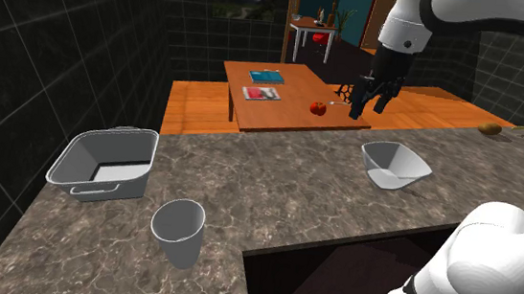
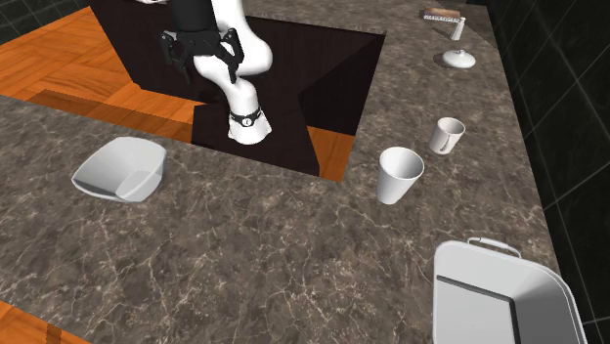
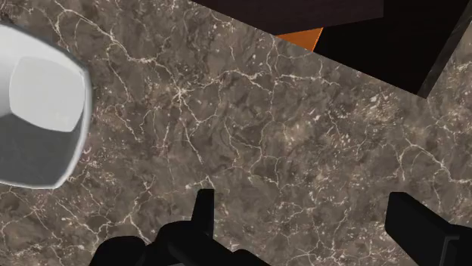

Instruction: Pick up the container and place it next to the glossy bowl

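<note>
Dark marbled counter [image 1: 295,187] is carrying the handled container [image 1: 84,159] well apart from the bowl [image 1: 395,165], while the gripper [image 1: 367,102] is hovering beside the bowl, fingers spread, grasping nothing.

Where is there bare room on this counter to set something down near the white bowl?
The widest bare patch is the brown marble counter between the glossy white squarish bowl and the white tapered cup. The open black gripper hangs over it, beside the bowl. It is tighter past the cup, by the grey handled pan and small white mug.
</note>
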You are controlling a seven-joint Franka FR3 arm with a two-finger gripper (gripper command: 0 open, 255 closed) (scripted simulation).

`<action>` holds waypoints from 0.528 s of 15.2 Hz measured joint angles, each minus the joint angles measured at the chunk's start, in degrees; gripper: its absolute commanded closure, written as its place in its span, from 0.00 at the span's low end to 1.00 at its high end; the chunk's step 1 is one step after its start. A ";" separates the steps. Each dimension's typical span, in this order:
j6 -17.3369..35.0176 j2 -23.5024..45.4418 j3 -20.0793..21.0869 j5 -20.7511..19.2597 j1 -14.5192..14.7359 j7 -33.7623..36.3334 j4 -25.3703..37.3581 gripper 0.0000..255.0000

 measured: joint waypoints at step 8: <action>6.87 1.58 5.65 4.59 2.15 7.43 -4.90 0.00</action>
